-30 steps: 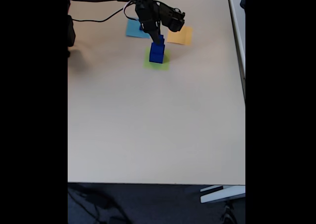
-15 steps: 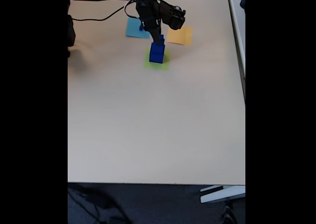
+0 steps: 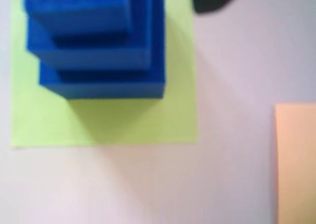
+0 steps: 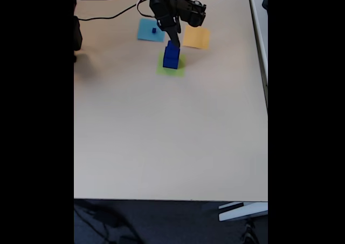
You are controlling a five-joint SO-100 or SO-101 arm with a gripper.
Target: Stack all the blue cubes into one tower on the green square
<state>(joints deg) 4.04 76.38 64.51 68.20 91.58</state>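
Tower of blue cubes (image 4: pixel 171 57) stands on green square (image 4: pixel 171 65) near worktop's far edge. Last small cube (image 4: pixel 153 30) lies left of the pincer (image 4: pixel 173 39), on the light-blue square (image 4: pixel 149 30). Pincer state: open.

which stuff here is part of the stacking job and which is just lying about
Part of the job:
- blue cube tower
- small blue cube on the light-blue square
- green square
- gripper

Just lying about:
- light-blue square
- orange square
- black cable

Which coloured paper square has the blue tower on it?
The green square. The blue cubes stand stacked on it, while the light-blue square holds just one tiny cube and the orange square is bare.
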